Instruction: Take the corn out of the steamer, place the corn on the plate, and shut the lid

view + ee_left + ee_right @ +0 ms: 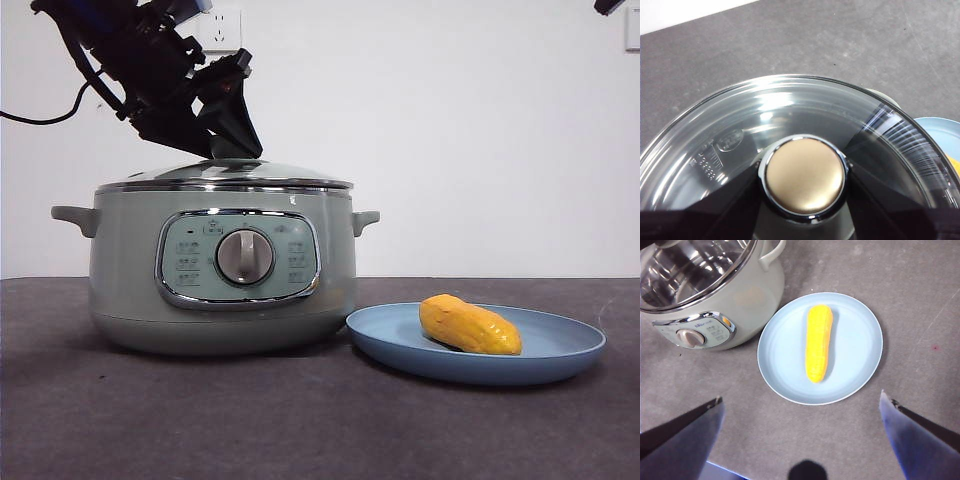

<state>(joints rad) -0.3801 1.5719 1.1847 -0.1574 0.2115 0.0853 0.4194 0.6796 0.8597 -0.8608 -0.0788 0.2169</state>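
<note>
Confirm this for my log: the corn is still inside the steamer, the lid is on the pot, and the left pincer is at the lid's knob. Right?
Not quite. The corn lies on the plate beside the steamer, as the right wrist view shows. The rest holds: the lid sits on the pot with the left pincer at its knob.

The front camera is looking level at the steamer (222, 270) and plate (560, 352), close up. The right wrist camera is looking down on both; the left is hovering close over the lid (790, 115).
</note>
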